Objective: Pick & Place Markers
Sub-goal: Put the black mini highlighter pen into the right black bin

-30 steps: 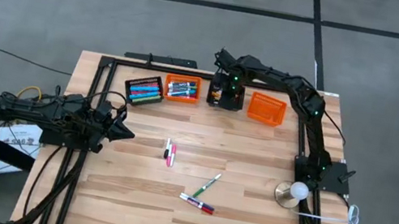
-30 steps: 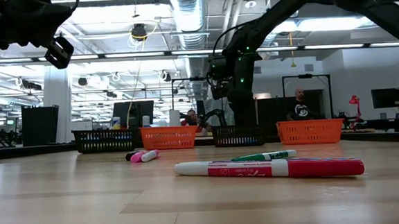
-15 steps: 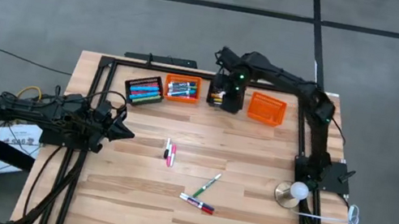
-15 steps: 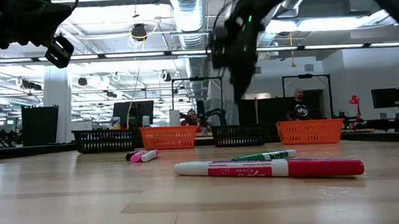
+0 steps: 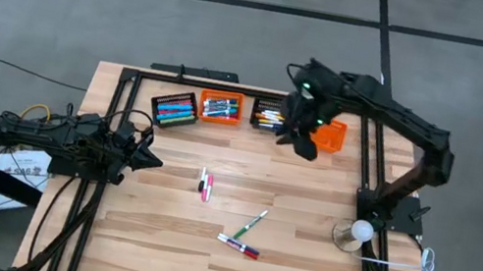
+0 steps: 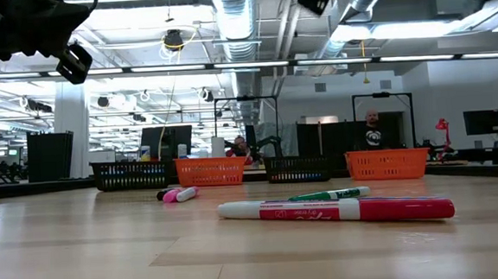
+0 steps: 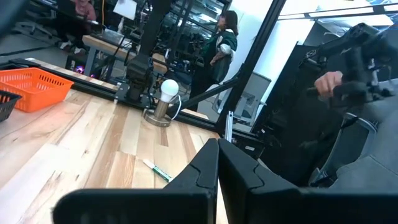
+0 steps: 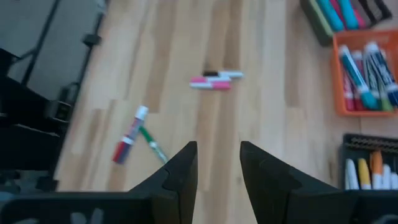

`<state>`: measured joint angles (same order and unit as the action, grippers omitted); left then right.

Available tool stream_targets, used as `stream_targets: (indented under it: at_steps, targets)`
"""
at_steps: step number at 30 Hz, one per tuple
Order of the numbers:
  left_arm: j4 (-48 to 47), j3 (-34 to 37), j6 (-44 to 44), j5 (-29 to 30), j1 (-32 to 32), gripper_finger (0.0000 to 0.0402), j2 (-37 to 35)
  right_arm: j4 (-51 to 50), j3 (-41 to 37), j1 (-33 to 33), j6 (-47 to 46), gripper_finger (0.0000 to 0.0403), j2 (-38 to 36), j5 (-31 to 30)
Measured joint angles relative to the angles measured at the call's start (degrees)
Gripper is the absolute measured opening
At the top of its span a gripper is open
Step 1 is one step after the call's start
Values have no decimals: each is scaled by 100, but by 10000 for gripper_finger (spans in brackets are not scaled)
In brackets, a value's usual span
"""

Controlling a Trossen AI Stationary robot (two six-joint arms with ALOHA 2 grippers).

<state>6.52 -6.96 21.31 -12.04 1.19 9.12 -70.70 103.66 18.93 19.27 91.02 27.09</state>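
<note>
Wooden bench [image 5: 155, 230], four baskets in a row along its far edge: black basket [image 5: 173, 109] of mixed markers, orange basket [image 5: 220, 108] of blue and dark markers, black basket [image 5: 268, 117] of orange, yellow and white markers, and a second orange basket [image 5: 324, 134] partly hidden under the right arm. Loose on the bench: two pink markers and a white-and-black marker [image 5: 205, 184] lying side by side, a green marker [image 5: 251, 224], and a red marker and a blue marker [image 5: 239, 247] just beside it. Right gripper [image 5: 287, 139] raised above the bench near the second orange basket, jaws apart and holding nothing; left gripper [image 5: 153, 163] parked at the left edge, jaws closed and empty.
</note>
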Motion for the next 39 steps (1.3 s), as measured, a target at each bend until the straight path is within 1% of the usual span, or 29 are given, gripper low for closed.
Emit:
stream_targets:
  at_steps: [4, 10, 15, 18, 21, 24, 28, 31, 35, 39]
  targets:
    - [3, 0, 20, 16, 0, 8, 1, 24, 0, -330, -375, 111, -413, 0]
    - [46, 0, 439, 642, -1, 8, 26, 33, 0, -663, -738, 111, -846, -2]
    - [163, 0, 476, 711, 0, 8, 196, 33, 0, -772, -969, 111, -1004, -5]
    - [574, 0, 661, 841, 0, 8, 388, 33, 0, -808, -1025, 111, -1024, -7]
    - [1193, 0, 802, 1061, 0, 8, 651, 20, 0, -847, -942, 111, -1024, -7]
    - [1752, -11, 814, 1069, 0, 8, 977, -57, 0, -845, -734, 111, -1024, -2]
    - [1853, -184, 815, 1041, 0, 8, 1458, -97, -67, -783, -594, 110, -1103, -28]
    - [1881, -340, 815, 1034, 0, 8, 1830, 322, -639, -660, -610, 110, -1467, -61]
    - [1896, -551, 815, 1013, 0, 8, 2283, 1495, -2131, -411, -1051, 110, -2271, -325]
    - [1927, -784, 815, 1010, 0, 8, 2652, 2737, -3594, -240, -1557, 110, -3220, -330]
